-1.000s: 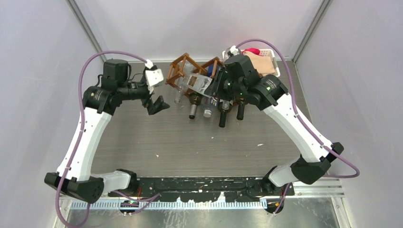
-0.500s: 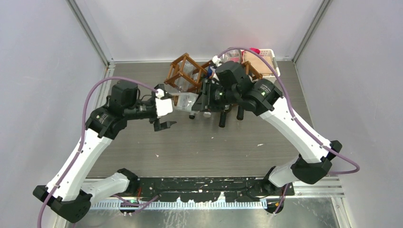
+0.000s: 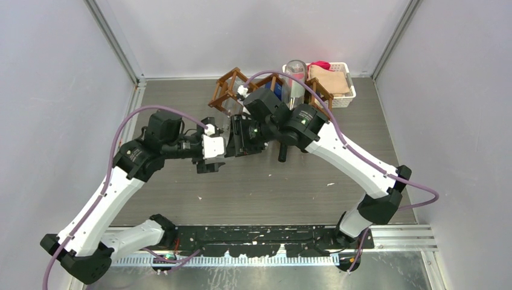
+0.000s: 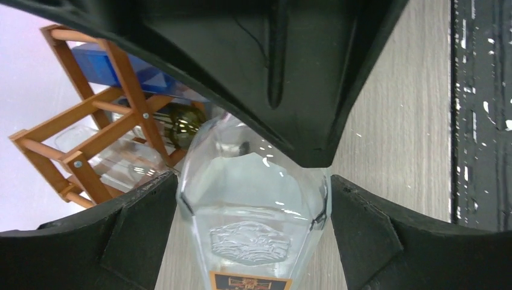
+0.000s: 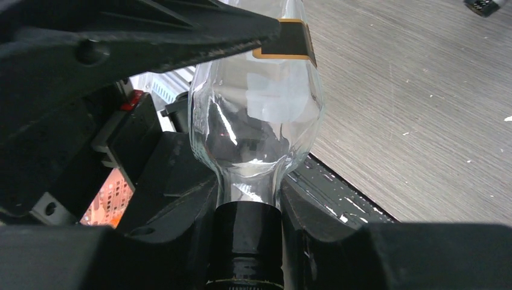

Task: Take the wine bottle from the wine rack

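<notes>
The brown wooden wine rack (image 3: 231, 89) stands at the back of the table and also shows in the left wrist view (image 4: 90, 145). A clear glass wine bottle (image 4: 253, 229) with a black capped neck (image 5: 249, 241) is out of the rack, held over the table. My right gripper (image 5: 249, 199) is shut on its neck. My left gripper (image 4: 253, 199) is open, and its fingers (image 4: 139, 229) flank the bottle's body with hardly any gap. From the top, both grippers meet at the table's middle, right (image 3: 241, 138) and left (image 3: 212, 158), and they hide most of the bottle.
Bottles remain in the rack: a dark one's neck (image 3: 282, 151) points toward me and a clear one (image 3: 294, 78) stands above it. A white basket (image 3: 349, 93) with tan cloth sits at the back right. Grey walls enclose the table.
My right gripper drew the clear bottle out of the rack, leftward and toward me. My left gripper swung right and now straddles the bottle's body.
</notes>
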